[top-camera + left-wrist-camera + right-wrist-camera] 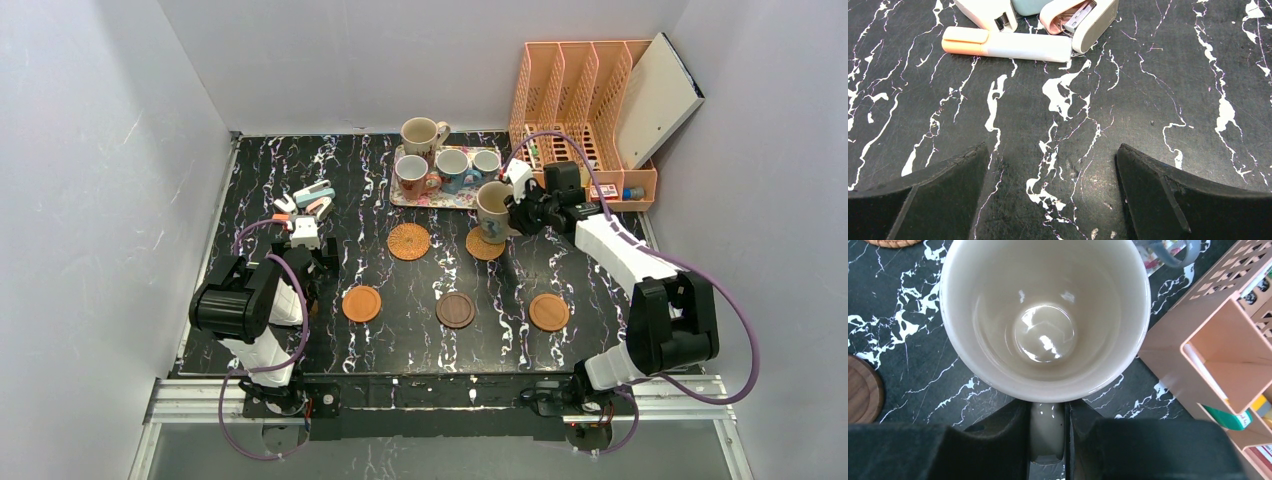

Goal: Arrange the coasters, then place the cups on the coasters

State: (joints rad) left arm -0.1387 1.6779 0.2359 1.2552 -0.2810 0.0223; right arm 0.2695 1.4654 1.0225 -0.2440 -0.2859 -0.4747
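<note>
The big cream cup (493, 208) is a little right of the middle of the table (400, 345) and a little toward the far edge. It is just in front of the flowery tray (445, 201). The right hand (516, 211) is clamped on the cup's handle (1047, 432), with one finger on each side. That keeps the cup upright with its open mouth up. The hand sits beside the cup, on the side toward the right edge. A woven coaster (484, 246) lies right at the cup, and the cup hides part of it. I cannot tell if the cup touches it yet. I think holding the handle keeps the fingers out of the way when the cup goes down. The second woven coaster (408, 241) lies nearby toward the left edge. Three more sit in a row closer to the near edge: an orange coaster (361, 303), a dark wood coaster (455, 310) and another orange one (548, 311). They lie well apart, so each cup gets room. The other cups (452, 170) wait at the tray. The left hand (304, 236) is near the left edge, fingers wide apart and holding nothing, far from the cup.
</note>
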